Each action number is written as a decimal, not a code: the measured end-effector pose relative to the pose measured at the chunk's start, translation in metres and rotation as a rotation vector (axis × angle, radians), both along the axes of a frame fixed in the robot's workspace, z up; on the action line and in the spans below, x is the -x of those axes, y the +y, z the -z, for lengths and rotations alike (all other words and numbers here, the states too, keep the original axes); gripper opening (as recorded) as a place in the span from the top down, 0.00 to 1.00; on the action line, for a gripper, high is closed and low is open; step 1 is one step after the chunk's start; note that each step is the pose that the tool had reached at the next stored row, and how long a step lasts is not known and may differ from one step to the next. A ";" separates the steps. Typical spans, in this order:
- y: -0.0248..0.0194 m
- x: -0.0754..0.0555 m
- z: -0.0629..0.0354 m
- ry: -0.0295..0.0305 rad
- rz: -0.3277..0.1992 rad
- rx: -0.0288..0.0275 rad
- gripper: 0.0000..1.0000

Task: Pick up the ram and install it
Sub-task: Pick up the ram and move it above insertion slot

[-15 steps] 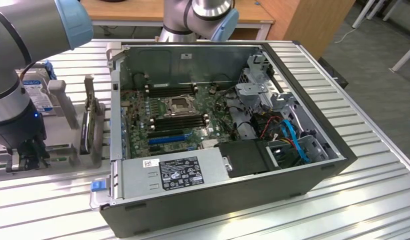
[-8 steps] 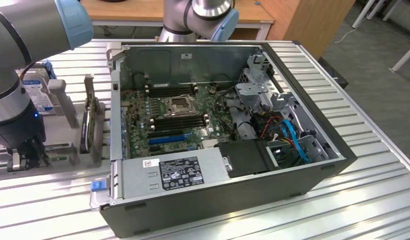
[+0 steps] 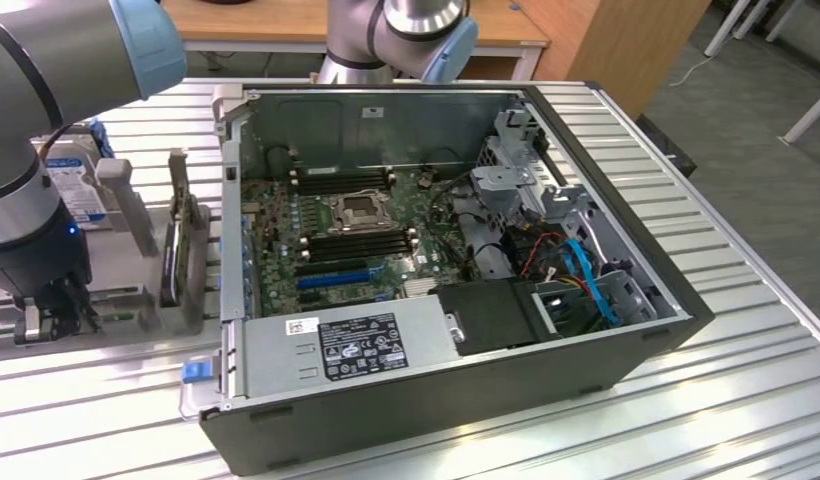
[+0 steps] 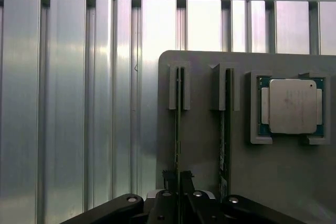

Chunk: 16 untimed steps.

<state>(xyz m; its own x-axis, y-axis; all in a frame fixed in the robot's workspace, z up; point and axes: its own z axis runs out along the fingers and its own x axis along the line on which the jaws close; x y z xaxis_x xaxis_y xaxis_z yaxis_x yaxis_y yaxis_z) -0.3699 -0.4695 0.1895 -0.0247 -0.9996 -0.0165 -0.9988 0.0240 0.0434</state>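
The ram (image 4: 177,129) is a thin green stick seen edge-on, standing in a slot of the grey holder plate (image 4: 199,129). My gripper (image 4: 177,176) is shut on its middle, with one dark fingertip on each side of the stick. A second ram stick (image 4: 224,129) stands in the neighbouring slot, untouched. In the exterior view my gripper (image 3: 47,315) is down at the holder (image 3: 130,300), at the exterior view's left of the open computer case (image 3: 437,400). The motherboard (image 3: 343,230) with its black memory slots (image 3: 363,243) lies inside the case.
A processor chip (image 4: 292,106) sits in a square pocket of the holder beside the sticks. A silver hard drive (image 3: 70,185) stands on the back part of the holder. The slatted metal table (image 3: 730,400) surrounds the case. Cables and a drive cage (image 3: 570,270) crowd the case's right side.
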 end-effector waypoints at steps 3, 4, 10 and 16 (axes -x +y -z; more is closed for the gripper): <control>0.0000 0.000 0.0000 0.0000 0.000 0.0000 0.86; 0.0000 0.000 -0.0014 -0.0001 0.000 -0.0001 0.86; 0.0000 0.000 -0.0286 0.0000 0.000 0.0000 0.86; 0.0000 0.000 -0.0560 0.0000 0.000 0.0001 0.86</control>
